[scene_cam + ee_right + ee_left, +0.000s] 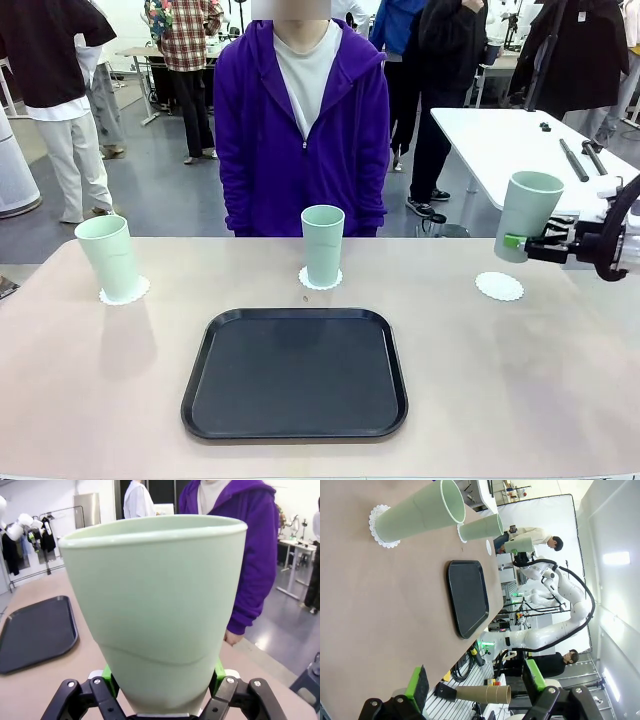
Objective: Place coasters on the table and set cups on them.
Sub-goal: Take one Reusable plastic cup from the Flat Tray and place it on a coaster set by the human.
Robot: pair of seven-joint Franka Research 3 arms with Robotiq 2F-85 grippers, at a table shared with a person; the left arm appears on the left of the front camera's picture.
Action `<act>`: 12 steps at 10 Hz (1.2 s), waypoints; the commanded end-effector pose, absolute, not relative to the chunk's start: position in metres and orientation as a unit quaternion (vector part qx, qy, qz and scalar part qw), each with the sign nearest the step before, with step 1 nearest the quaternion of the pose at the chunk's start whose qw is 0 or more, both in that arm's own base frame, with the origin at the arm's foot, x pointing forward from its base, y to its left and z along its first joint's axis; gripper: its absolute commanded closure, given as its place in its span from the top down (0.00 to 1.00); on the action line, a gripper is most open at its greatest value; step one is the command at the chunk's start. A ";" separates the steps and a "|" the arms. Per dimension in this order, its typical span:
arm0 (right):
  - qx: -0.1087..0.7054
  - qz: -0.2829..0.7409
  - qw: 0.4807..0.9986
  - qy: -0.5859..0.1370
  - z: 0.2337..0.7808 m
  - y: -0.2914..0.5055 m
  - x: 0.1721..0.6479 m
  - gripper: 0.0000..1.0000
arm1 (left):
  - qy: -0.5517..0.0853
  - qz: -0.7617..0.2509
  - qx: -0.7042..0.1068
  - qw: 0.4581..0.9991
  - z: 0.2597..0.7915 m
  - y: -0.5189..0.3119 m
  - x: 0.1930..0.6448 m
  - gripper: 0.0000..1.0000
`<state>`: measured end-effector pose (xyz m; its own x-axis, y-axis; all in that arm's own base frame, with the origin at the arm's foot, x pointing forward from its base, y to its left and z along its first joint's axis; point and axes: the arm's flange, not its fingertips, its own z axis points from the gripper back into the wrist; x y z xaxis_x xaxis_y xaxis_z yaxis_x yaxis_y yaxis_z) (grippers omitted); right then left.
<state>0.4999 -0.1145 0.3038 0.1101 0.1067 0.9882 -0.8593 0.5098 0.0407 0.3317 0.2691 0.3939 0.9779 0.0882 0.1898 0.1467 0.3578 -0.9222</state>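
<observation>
Two pale green cups stand on white lacy coasters on the beige table (520, 380): one cup (108, 255) on the left coaster (124, 292), one (322, 245) on the middle coaster (320, 279). My right gripper (515, 242) is shut on a third cup (527, 210), holding it upright in the air just above and behind a bare coaster (499, 286) at the far right. The right wrist view has this cup (160, 605) close up between the green pads (217, 671). My left gripper (476, 680) is open and holds nothing, well back from the nearest cup (420, 512).
A black tray (295, 373) lies in the middle of the table's near half. A person in a purple jacket (300, 130) stands at the far edge behind the middle cup. A white table (520, 140) stands at the back right.
</observation>
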 end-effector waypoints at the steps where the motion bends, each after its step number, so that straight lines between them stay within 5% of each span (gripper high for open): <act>1: 0.325 0.375 0.665 -0.559 0.297 -0.116 0.509 0.81 | -0.107 -0.020 -0.566 0.817 0.395 0.270 0.330 1.00; 12: 0.345 0.391 0.670 -0.528 0.231 -0.122 0.535 0.81 | -0.107 -0.020 -0.566 0.817 0.395 0.270 0.330 1.00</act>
<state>0.5313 -0.1213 0.2350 0.1587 0.1500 0.9759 -0.8722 0.4844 0.0674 0.3317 0.2690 0.3939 0.9779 0.0880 0.1897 0.1467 0.3578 -0.9222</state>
